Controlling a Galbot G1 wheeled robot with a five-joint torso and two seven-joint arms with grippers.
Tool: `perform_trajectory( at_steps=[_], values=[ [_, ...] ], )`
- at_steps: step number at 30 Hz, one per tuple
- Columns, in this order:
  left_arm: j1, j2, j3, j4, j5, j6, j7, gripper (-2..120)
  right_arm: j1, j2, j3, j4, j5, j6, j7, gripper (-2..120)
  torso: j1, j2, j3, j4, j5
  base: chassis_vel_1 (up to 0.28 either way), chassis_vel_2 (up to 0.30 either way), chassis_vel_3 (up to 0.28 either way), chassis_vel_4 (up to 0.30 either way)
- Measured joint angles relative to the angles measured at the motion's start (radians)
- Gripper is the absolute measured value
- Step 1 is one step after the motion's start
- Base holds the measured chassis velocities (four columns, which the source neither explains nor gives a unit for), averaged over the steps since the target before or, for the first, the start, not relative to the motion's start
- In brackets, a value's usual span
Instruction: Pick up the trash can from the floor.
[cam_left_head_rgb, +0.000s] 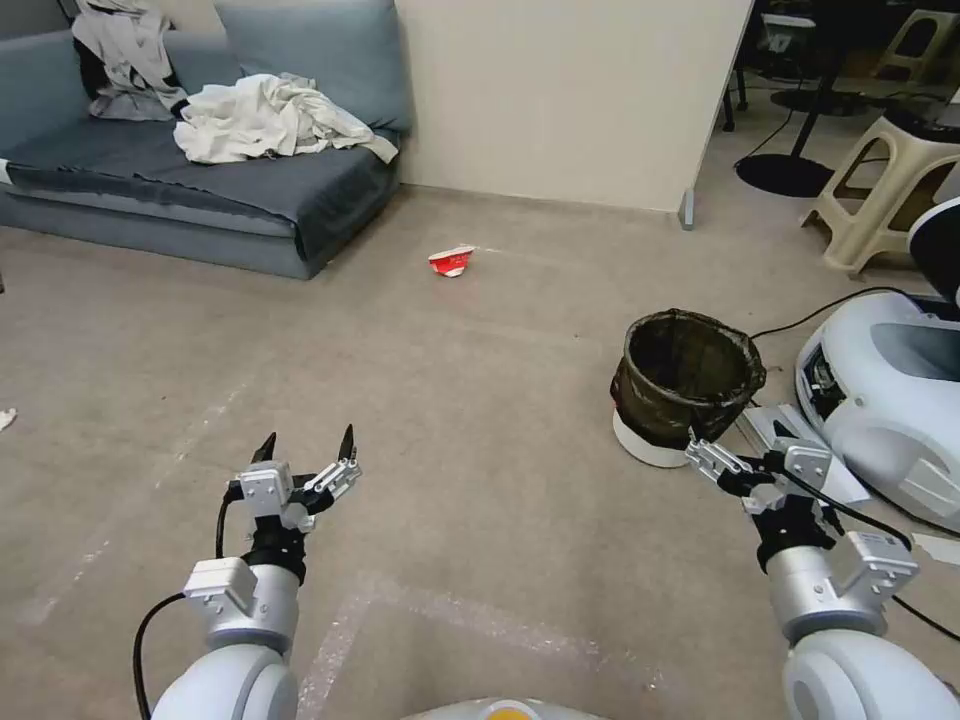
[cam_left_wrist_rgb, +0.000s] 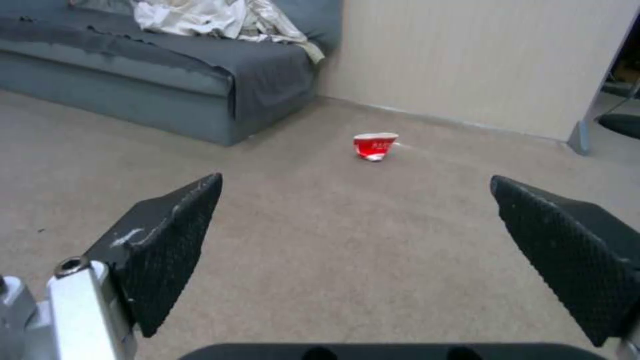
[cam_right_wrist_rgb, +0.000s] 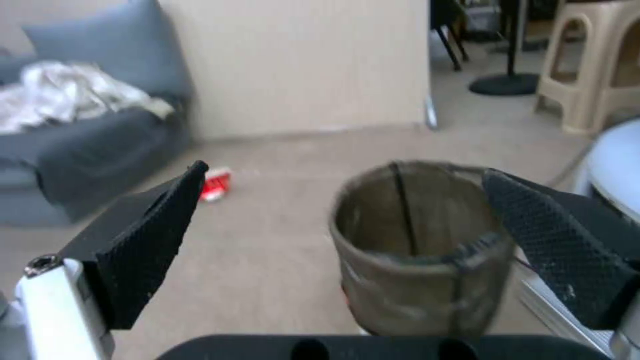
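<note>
Right claw (cam_left_head_rgb: 735, 445) spread wide just beside the trash can (cam_left_head_rgb: 686, 385), nothing gripped yet, can on the floor (cam_left_head_rgb: 480, 420); left claw (cam_left_head_rgb: 306, 445) open, well apart.

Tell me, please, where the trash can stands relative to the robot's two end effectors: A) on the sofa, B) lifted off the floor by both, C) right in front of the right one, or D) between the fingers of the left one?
C: the trash can stands on the floor just ahead of the open right end effector, while the open left end effector hovers apart from it.
</note>
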Motion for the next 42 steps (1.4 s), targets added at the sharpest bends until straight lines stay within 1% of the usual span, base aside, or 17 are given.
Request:
perform_trajectory(
  at_steps=[2,7,22,42],
  values=[
    [-0.001,-0.001,-0.003,0.002,0.001,-0.001,0.003,100,0.002,-0.001,-0.004,-0.014,0.007,0.038,-0.015,100,0.000,0.000,0.000,-0.0003,-0.0002,0.000,0.000,0.000,0.000],
    [0.000,-0.003,-0.004,0.005,0.006,-0.001,0.007,100,0.004,-0.001,-0.007,-0.022,0.006,0.056,-0.026,100,0.000,0.000,0.000,-0.0003,-0.0002,0.000,0.000,0.000,0.000],
    [-0.001,-0.008,0.002,0.015,0.018,-0.001,0.013,100,0.002,-0.001,-0.003,-0.026,-0.003,0.070,-0.032,100,0.000,0.000,0.000,-0.0002,-0.0002,0.000,0.000,0.000,0.000],
    [-0.002,-0.006,0.005,0.017,0.020,-0.001,0.013,100,-0.003,0.009,-0.003,-0.027,-0.030,0.087,-0.031,100,0.000,0.000,0.000,-0.0003,-0.0003,-0.069,-0.071,-0.071,-0.067]
  ],
)
